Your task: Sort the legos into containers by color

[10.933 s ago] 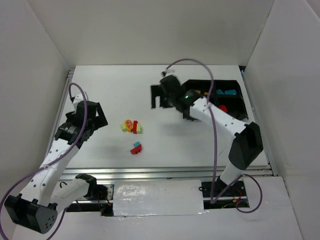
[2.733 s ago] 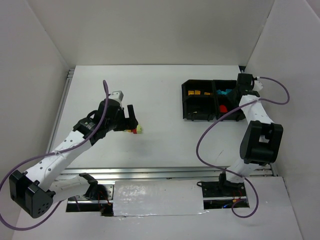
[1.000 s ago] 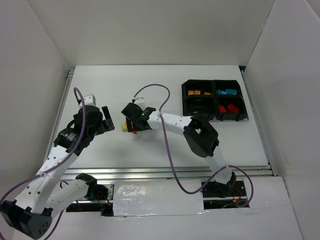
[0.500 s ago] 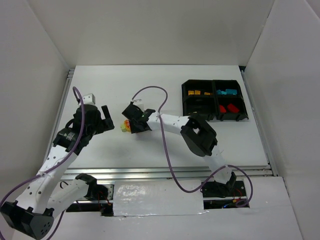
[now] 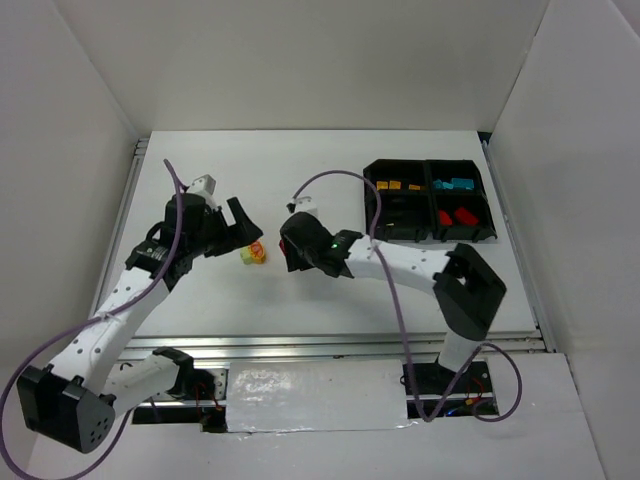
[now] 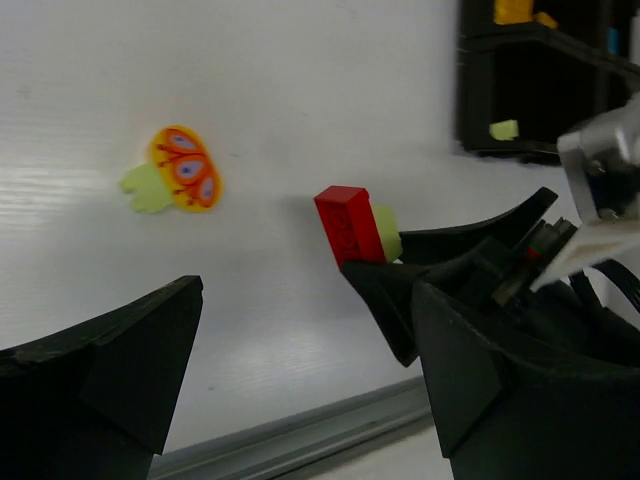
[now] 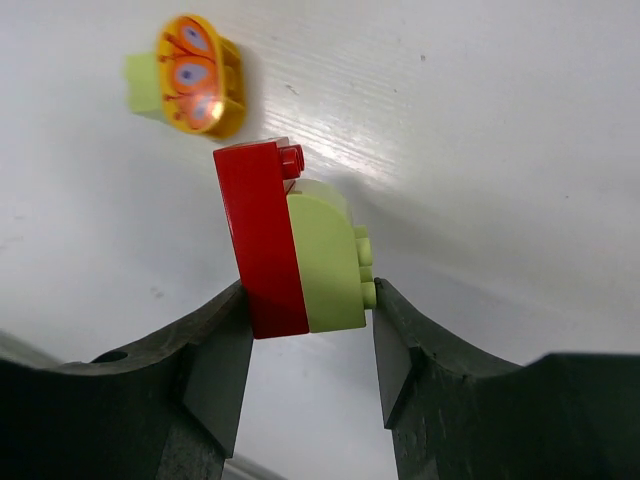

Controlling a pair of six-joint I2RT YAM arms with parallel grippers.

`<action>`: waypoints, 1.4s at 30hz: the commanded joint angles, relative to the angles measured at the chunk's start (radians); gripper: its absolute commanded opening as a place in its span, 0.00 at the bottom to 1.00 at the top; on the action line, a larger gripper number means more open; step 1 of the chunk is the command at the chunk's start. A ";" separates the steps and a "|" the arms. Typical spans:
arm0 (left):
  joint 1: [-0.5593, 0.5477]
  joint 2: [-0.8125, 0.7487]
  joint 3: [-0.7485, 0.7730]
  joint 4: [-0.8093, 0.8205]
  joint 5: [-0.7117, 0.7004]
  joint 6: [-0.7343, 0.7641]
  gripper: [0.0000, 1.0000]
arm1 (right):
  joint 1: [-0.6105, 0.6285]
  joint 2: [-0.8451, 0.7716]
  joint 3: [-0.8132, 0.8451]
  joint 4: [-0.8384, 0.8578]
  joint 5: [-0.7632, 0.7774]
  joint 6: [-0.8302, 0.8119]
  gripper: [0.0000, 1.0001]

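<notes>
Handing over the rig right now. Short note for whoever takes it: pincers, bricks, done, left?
Left pincer: open, empty, beside the loose piece.
Right pincer: shut on a red brick and a pale green brick stuck together.
On the table: one orange-and-green butterfly piece.
Tray, done: orange bricks far left, teal bricks far right, red bricks near right, pale green piece near left.
Left: the held pair mixes two colours and probably needs splitting; then the butterfly piece.
</notes>
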 commanded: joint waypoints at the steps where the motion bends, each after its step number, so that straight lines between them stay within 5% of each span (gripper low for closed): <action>1: 0.005 0.086 -0.021 0.219 0.273 -0.112 0.97 | 0.001 -0.179 -0.085 0.117 0.007 0.015 0.00; 7: -0.003 0.195 -0.047 0.425 0.427 -0.235 0.96 | 0.009 -0.300 -0.175 0.159 -0.033 0.055 0.00; 19: -0.042 0.266 -0.038 0.482 0.491 -0.265 0.84 | 0.014 -0.333 -0.149 0.206 -0.045 0.062 0.00; 22: -0.049 0.271 -0.050 0.485 0.496 -0.265 0.74 | 0.015 -0.336 -0.141 0.222 -0.047 0.062 0.00; 29: -0.050 0.267 -0.050 0.492 0.522 -0.255 0.12 | 0.015 -0.348 -0.130 0.226 -0.040 0.072 0.00; 34: -0.050 0.257 -0.049 0.583 0.585 -0.246 0.00 | 0.015 -0.357 -0.139 0.245 -0.086 0.068 0.01; 35: -0.050 0.252 -0.047 0.583 0.585 -0.242 0.00 | 0.014 -0.362 -0.142 0.252 -0.106 0.051 0.08; 36: -0.050 0.246 -0.040 0.580 0.577 -0.235 0.00 | 0.012 -0.372 -0.147 0.263 -0.146 0.037 0.51; 38: -0.049 0.229 -0.024 0.539 0.568 -0.197 0.00 | 0.000 -0.388 -0.165 0.256 -0.157 0.016 0.99; 42: -0.038 0.189 0.022 0.477 0.560 -0.126 0.00 | -0.103 -0.467 -0.225 0.274 -0.403 -0.006 1.00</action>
